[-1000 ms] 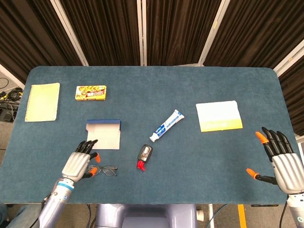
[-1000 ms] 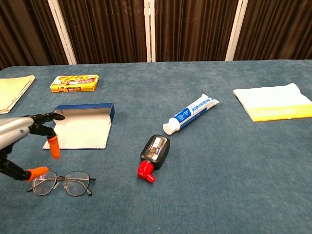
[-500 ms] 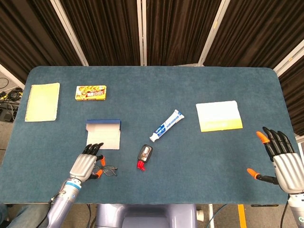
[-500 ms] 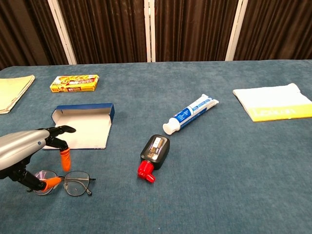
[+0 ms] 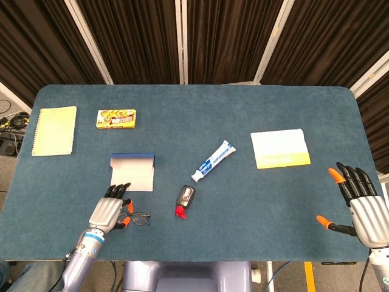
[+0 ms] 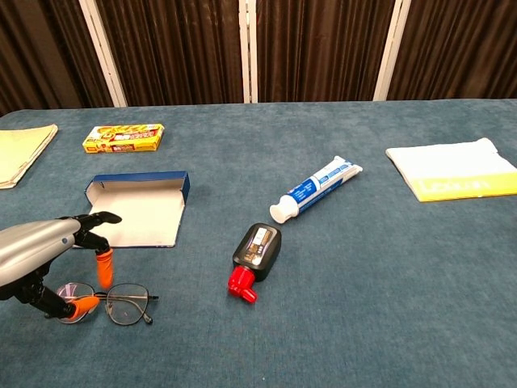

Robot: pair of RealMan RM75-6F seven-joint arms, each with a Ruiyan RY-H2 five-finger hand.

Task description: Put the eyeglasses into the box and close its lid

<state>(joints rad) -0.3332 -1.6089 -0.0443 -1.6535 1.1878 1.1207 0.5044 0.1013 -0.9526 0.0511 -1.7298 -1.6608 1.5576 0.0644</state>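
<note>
Orange-tipped fingers (image 6: 103,267) of the left hand (image 5: 108,213) hung over the near-left end of the glasses (image 6: 109,303), thumb tip low against one lens and the other fingers arched above the frame. Whether the frame was actually pinched could not be told; nothing was lifted, and the glasses lay flat on the table (image 5: 243,109) just in front of the box (image 5: 132,172).

The step in hand looked to be the grasp. To do it well, the thumb and a fingertip should close on the rim or the bridge from opposite sides, not press down on the lens, because a thin wire frame lying on cloth would likely skid or tip if pushed from above. A light, even pinch would suit it; a hard squeeze could bend the frame. Once raised, the glasses needed only a short carry away from the robot to the box, which lay open with its blue lid flap standing along the far edge. They should go in level, arms folded or lying along the tray, so nothing stuck up to block the flap.

Well apart at the table's near-right corner, the right hand (image 5: 360,205) held nothing, fingers spread. A black bottle (image 5: 185,199) with a red cap lay just right of the glasses, clear of the path.
</note>
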